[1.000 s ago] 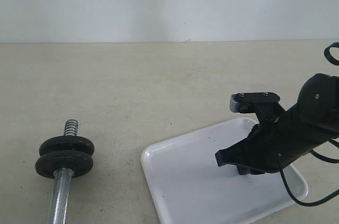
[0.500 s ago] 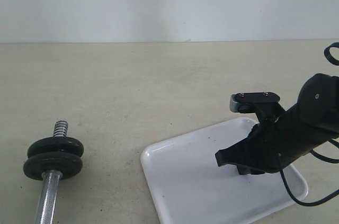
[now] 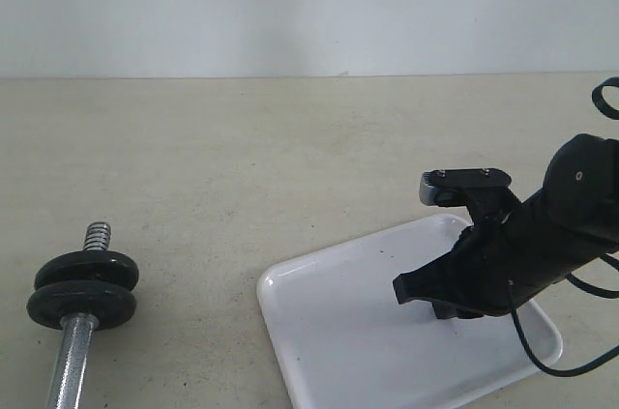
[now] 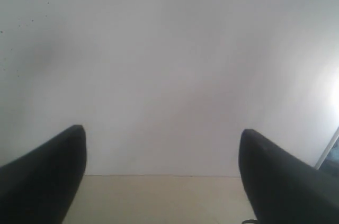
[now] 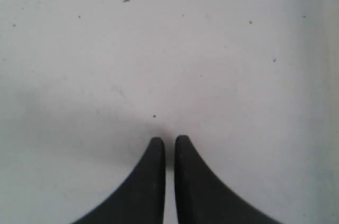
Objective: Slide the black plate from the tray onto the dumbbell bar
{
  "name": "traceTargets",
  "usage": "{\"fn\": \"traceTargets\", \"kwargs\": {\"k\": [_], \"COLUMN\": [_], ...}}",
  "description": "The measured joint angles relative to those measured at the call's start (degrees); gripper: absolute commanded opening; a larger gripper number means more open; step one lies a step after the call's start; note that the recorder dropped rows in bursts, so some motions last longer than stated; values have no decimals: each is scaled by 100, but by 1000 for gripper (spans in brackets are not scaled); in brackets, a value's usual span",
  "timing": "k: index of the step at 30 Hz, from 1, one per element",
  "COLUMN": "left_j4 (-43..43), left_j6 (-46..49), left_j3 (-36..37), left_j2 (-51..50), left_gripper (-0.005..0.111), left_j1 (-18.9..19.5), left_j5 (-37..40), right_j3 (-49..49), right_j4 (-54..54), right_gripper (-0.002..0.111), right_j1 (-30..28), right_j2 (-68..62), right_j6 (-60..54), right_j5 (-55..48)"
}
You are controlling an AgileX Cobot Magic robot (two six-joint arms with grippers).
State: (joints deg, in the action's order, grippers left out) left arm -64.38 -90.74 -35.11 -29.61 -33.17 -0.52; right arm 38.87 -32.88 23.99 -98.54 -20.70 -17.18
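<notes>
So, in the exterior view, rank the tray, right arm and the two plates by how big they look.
1. Tray, largest.
2. Right arm, though the frame cuts it off.
3. Front plate and back plate: smallest, alike, so unranked.

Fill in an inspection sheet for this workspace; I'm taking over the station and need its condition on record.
Surface: beige table, a few faint dark specks.
Job's things: dumbbell bar lies at the left, with two black weight discs together near its threaded end; white tray at the right, no disc on its visible part.
Clutter: nothing seen.
Grippers: left gripper open, empty, facing the wall; right gripper shut, empty, low over the tray.
Cables: black cable hangs from the right arm across the tray's corner.
Surroundings: plain white wall behind the table.
</notes>
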Motion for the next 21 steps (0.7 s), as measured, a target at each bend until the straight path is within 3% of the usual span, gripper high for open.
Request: {"fn": "traceTargets", "kwargs": {"k": [14,21], "left_j4": [-10,-168], "left_j6": [41,41], "left_j3": [0,-152], "left_j2": [22,603], "left_gripper": [73,73], "left_j1": [0,0], "left_j5": [-265,-454], "right_j3": [0,0], "right_j4": [-4,-4], "right_gripper": [3,3], "right_j1": [0,0], "right_j2": [0,0], "right_j6": [0,0], "right_j5": [0,0]}}
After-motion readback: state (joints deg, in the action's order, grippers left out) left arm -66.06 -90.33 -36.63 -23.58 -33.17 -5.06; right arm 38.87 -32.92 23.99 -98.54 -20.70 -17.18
